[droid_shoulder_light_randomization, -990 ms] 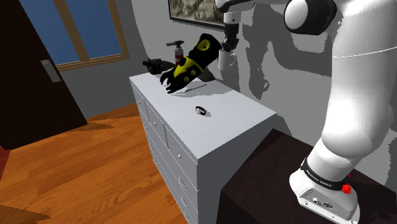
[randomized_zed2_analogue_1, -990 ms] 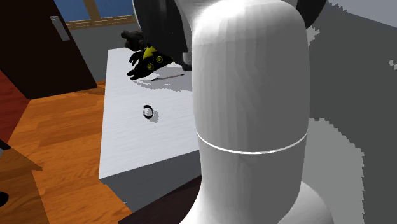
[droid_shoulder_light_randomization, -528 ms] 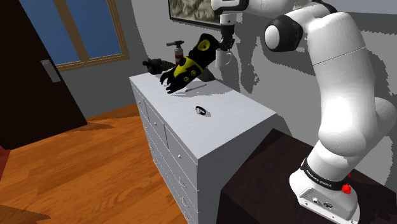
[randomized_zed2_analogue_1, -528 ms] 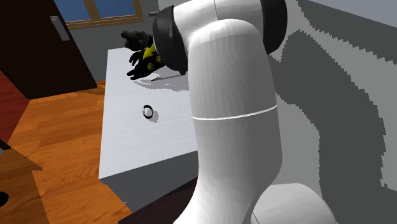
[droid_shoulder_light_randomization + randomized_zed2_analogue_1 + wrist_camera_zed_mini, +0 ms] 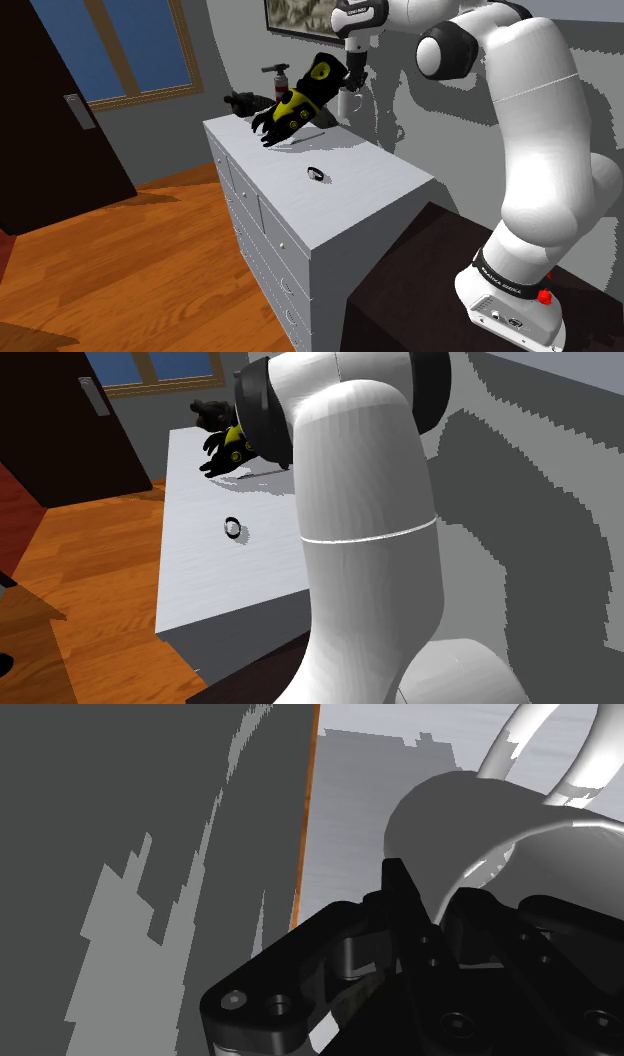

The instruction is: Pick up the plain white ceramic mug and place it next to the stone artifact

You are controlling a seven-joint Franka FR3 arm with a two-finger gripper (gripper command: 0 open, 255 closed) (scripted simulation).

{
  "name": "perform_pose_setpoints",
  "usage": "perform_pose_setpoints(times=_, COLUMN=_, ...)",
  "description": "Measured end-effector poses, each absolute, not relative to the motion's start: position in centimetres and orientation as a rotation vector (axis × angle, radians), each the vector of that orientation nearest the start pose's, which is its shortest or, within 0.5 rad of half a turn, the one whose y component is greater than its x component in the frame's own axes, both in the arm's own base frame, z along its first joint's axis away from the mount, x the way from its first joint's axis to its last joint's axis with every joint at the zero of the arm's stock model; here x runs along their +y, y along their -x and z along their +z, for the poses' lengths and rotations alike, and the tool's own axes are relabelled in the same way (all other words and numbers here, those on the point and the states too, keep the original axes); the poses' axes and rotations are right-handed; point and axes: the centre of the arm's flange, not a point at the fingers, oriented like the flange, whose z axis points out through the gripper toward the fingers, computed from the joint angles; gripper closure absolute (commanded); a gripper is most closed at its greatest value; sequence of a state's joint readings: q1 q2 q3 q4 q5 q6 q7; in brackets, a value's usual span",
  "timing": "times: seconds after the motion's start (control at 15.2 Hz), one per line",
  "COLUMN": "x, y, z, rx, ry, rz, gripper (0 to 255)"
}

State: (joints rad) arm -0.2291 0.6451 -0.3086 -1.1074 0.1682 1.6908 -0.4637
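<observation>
- The pincer (image 5: 352, 78) grips the white mug (image 5: 350, 101) by its rim, and the mug hangs just under it.
- It should carry the mug slowly over the yellow-and-black glove (image 5: 293, 106) to the dark stone artifact (image 5: 240, 101) beyond.

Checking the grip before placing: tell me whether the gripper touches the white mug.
Touching. In the wrist view the gripper pinches the white mug at its rim, one black finger on each side of the wall, no gap.
</observation>
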Motion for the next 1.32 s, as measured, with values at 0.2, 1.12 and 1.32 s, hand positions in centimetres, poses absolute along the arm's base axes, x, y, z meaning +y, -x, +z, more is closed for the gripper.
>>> perform_pose_setpoints(times=0.2, x=-30.0, y=-66.3, z=43.2, rx=0.065, ry=3.139, rz=0.063, gripper=255)
perform_pose_setpoints(times=1.12, x=-30.1, y=-66.4, z=36.0, rx=0.065, ry=3.139, rz=0.061, gripper=255)
perform_pose_setpoints(times=1.32, x=-30.3, y=-66.2, z=35.1, rx=0.069, ry=3.144, rz=0.049, gripper=255)
